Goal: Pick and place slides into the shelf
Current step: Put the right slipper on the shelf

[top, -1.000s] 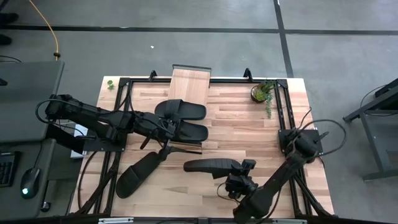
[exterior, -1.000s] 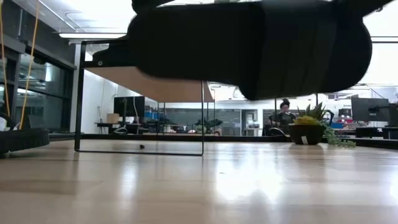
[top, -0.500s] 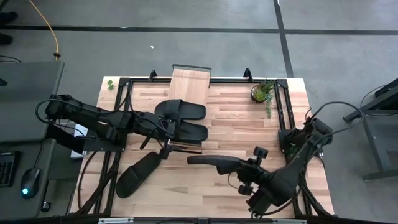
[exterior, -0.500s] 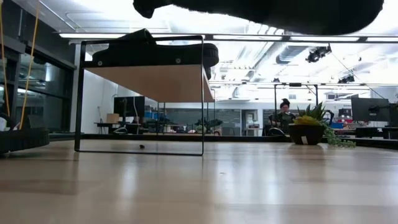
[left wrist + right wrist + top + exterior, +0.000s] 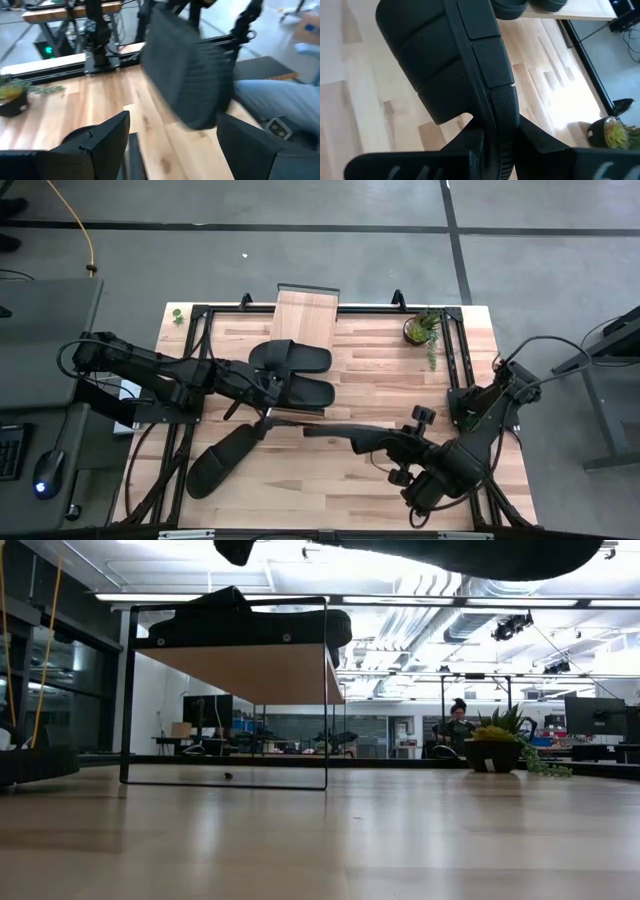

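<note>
Two black slides (image 5: 290, 358) (image 5: 306, 391) lie on the light-wood shelf (image 5: 307, 312), seen from the side in the low view as the shelf (image 5: 240, 672) with slides (image 5: 250, 624) on top. Another slide (image 5: 222, 460) lies flat on the table at the near left. The last slide (image 5: 348, 435) hangs high over the table's middle, with my right gripper (image 5: 398, 444) shut on it; it fills the top of the low view (image 5: 440, 554). My left gripper (image 5: 272, 416) hovers open near the shelf's near end, touching nothing. My right gripper pinches one end of the slide's sole (image 5: 501, 116) between its two fingers (image 5: 476, 145), one finger on each face of the sole. The fingers come slanting down from the table's near right and lie along the slide. The slide is lifted clear, turned on its edge, strap (image 5: 422, 55) to one side.
A small potted plant (image 5: 421, 328) stands at the table's far right. The table's black frame rails (image 5: 455, 360) run along the left and right sides. Bare wood lies between the shelf and the plant. A person sits in the room far behind (image 5: 458, 716).
My right gripper has risen with the slide and gone a little toward the table's far right, rolling as it went. The slide has gone from well above the tabletop to higher still and now shows more on its edge.
</note>
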Controlling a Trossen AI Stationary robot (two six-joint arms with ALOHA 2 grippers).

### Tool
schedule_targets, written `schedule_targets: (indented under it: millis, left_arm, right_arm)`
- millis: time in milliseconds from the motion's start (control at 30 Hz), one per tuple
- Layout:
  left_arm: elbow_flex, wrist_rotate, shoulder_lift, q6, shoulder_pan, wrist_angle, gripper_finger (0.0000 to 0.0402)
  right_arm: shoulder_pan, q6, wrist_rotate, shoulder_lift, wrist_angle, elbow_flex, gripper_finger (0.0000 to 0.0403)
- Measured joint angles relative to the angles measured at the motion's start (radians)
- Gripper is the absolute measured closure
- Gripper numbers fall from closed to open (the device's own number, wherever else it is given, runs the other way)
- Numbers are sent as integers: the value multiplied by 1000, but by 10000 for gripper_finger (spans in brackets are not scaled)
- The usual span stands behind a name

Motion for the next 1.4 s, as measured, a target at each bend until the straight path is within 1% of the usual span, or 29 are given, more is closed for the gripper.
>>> schedule_targets:
  millis: [133,233,533,733,800,967,1067,1200,1400]
  left_arm:
    - [0,39,0,-45,0,33,121]
    - [0,39,-1,-80,0,36,121]
    - [0,39,-1,-113,0,18,121]
    - [0,31,-1,-133,0,19,121]
    - [0,17,-1,-133,0,19,121]
    - [0,-56,-1,-156,0,18,121]
    - [0,-90,-1,-165,0,19,121]
    - [0,-126,2,-180,0,33,121]
    - [1,-131,26,-182,-1,107,122]
  right_arm:
    - [-33,-35,1,-6,1,0,361]
    - [-62,-66,1,-7,1,0,361]
    - [-145,-153,0,-8,1,0,361]
    - [-181,-188,-3,-43,3,0,361]
    - [-186,-196,1,-65,8,0,361]
    - [-186,-200,44,-112,39,0,362]
    - [-186,-224,52,-119,77,0,365]
    - [-190,-287,57,-117,167,0,371]
    - [-200,-362,53,-114,260,1,373]
